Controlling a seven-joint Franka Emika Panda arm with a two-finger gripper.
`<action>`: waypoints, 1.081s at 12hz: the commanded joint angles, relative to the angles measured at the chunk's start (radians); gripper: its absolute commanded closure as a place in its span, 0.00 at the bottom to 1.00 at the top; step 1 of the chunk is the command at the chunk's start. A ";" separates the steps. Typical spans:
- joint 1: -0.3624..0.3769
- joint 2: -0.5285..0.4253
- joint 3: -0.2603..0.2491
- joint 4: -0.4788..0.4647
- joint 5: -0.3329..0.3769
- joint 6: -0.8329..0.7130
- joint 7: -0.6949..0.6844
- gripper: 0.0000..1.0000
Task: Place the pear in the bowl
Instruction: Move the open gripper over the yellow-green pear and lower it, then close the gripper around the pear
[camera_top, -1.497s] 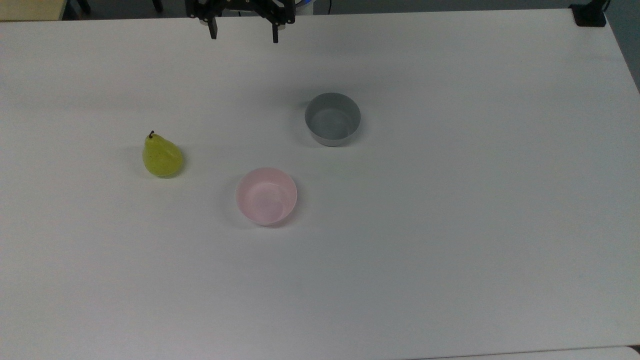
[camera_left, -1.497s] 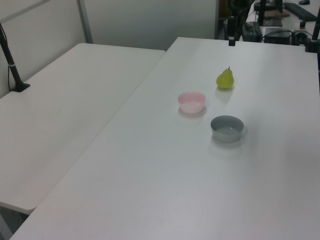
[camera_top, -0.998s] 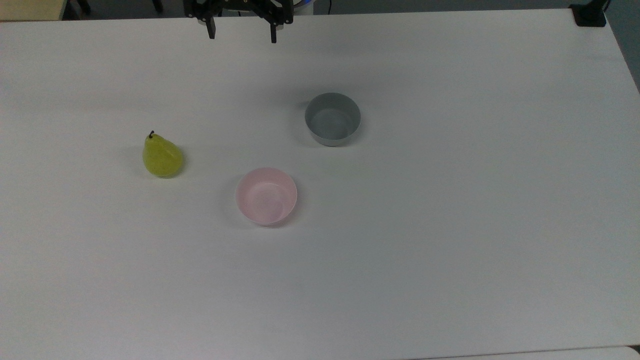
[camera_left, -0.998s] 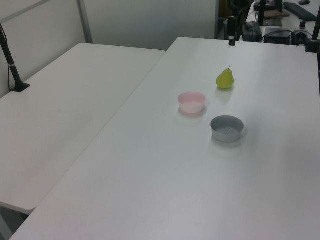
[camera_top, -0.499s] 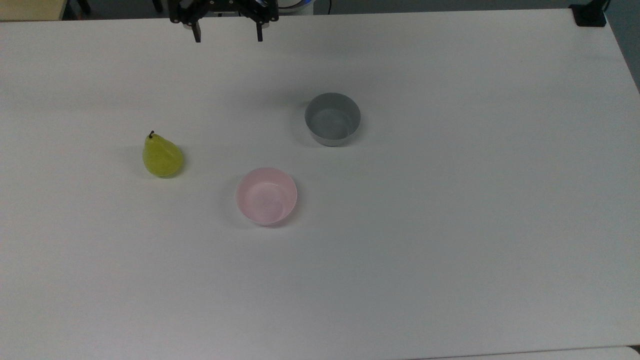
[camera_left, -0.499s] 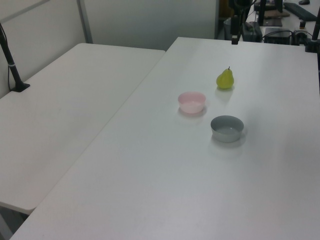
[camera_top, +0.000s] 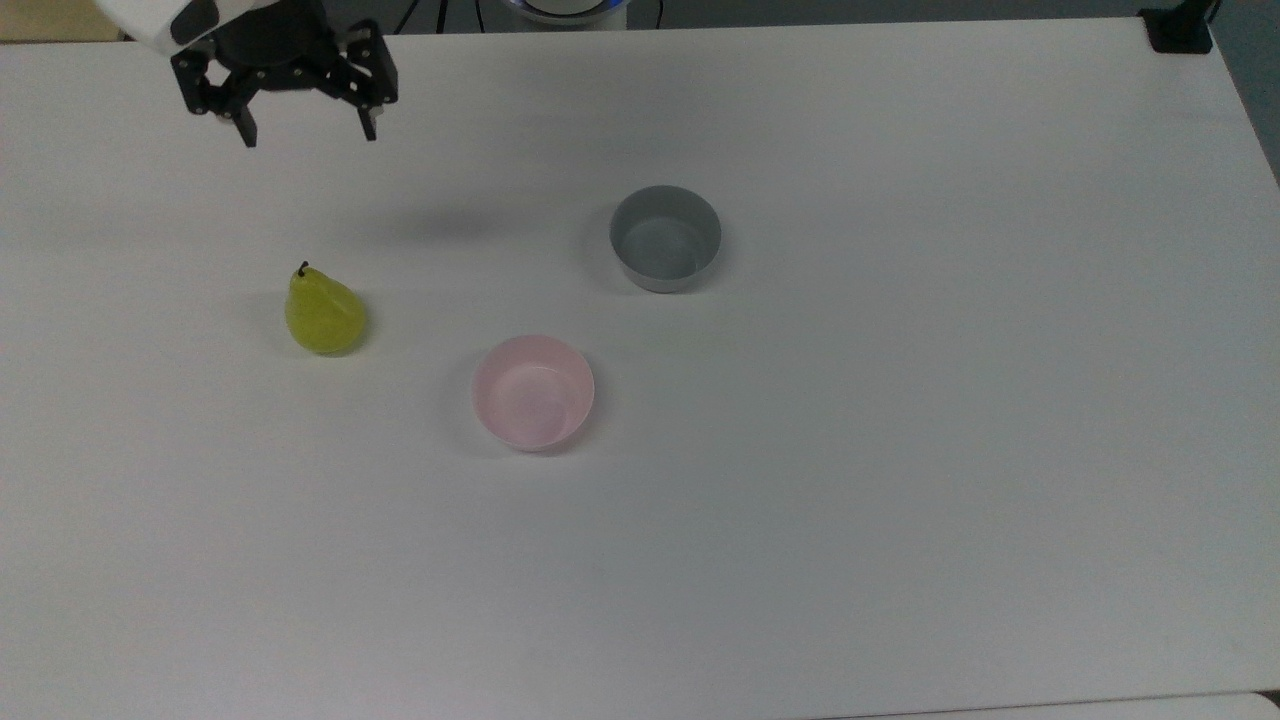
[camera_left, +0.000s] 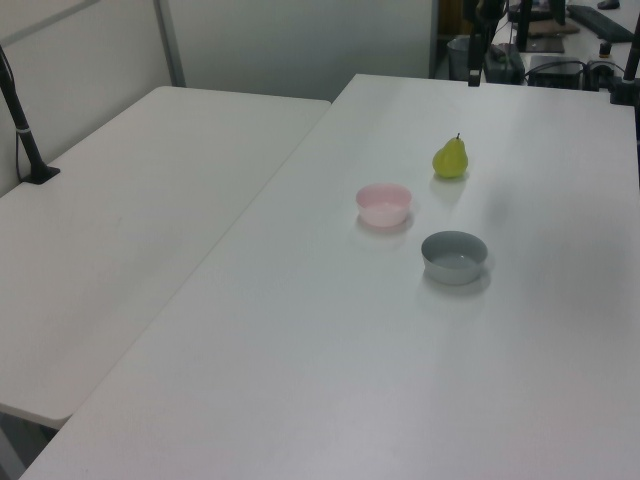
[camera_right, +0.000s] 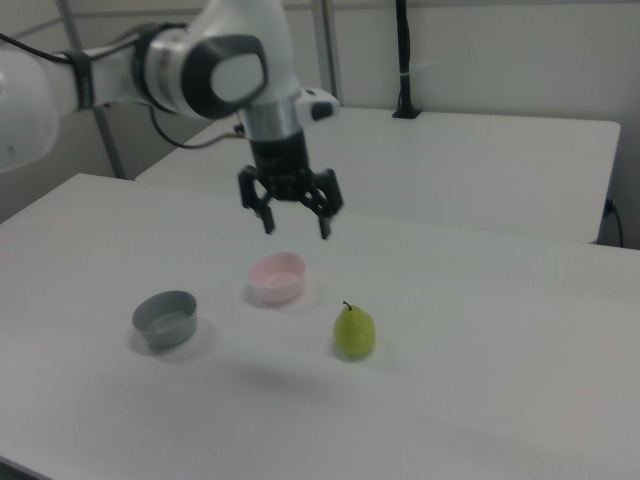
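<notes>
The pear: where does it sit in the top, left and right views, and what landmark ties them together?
Top view: the pear stands left of centre, to the left of the pink bowl.
Left view: the pear is upper right of centre, beyond the pink bowl.
Right view: the pear is just right of centre, nearer than the pink bowl.
Shared landmark: the pink bowl, with the grey bowl beside it.

Yellow-green pear upright on table, stem up; empty pink bowl nearby, apart.
</notes>
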 joint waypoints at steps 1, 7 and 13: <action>-0.048 0.093 -0.001 -0.014 -0.013 0.123 -0.058 0.00; -0.088 0.274 -0.001 -0.048 -0.086 0.347 -0.060 0.00; -0.076 0.294 0.000 -0.071 -0.089 0.350 -0.052 0.00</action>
